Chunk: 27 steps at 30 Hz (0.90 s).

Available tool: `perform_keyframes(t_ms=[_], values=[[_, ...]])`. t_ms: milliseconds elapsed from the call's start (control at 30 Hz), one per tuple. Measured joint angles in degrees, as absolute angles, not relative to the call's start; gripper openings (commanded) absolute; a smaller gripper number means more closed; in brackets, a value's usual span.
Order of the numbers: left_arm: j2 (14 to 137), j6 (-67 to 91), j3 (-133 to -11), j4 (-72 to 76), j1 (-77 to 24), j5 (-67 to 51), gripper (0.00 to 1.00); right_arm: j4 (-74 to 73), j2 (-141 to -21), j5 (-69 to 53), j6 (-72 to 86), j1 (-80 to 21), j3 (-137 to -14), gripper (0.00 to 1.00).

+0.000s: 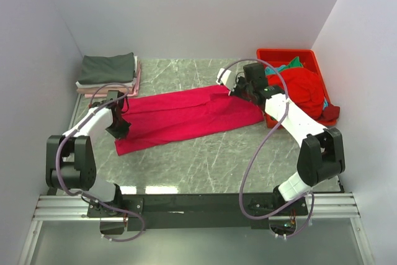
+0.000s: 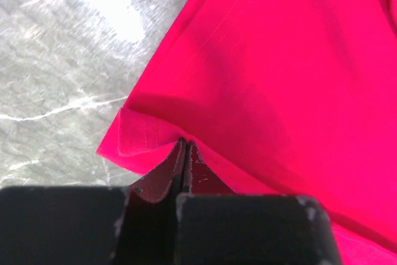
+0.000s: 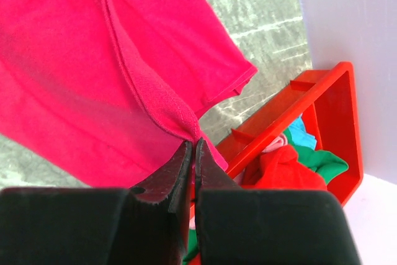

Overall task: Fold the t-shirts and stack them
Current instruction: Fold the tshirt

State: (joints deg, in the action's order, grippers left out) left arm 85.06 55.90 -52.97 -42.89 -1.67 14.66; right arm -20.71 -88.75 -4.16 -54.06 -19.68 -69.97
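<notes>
The crimson shirt (image 1: 186, 116) lies as a long band across the middle of the tabletop (image 1: 205, 159), pulled out between both arms, probably so it can be folded flat. The left claw (image 2: 185, 147) is pinched shut on its hem near a corner. The right claw (image 3: 192, 144) is clamped on what looks like the ribbed neck edge. A folded stack (image 1: 108, 72) sits at the far-left corner. The red bin (image 1: 285, 53) of loose shirts (image 1: 301, 88) crowds the right arm.

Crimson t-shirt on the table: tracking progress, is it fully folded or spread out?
Partly folded: the crimson t-shirt lies as one long strip, left gripper and right gripper pinching its ends.
</notes>
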Motion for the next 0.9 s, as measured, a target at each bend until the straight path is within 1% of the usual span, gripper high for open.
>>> perform_keyframes(t_ms=[400, 900], values=[[89.06, 54.54, -56.53, -42.65, -1.52, 14.7, 0.0, -19.66, -91.79, -3.86, -53.25, -19.46, -72.2, 0.0], [90.59, 53.21, -59.72, -42.87, -1.52, 15.0, 0.0, -19.2, -93.6, -3.64, -52.27, -19.07, -74.19, 0.0]])
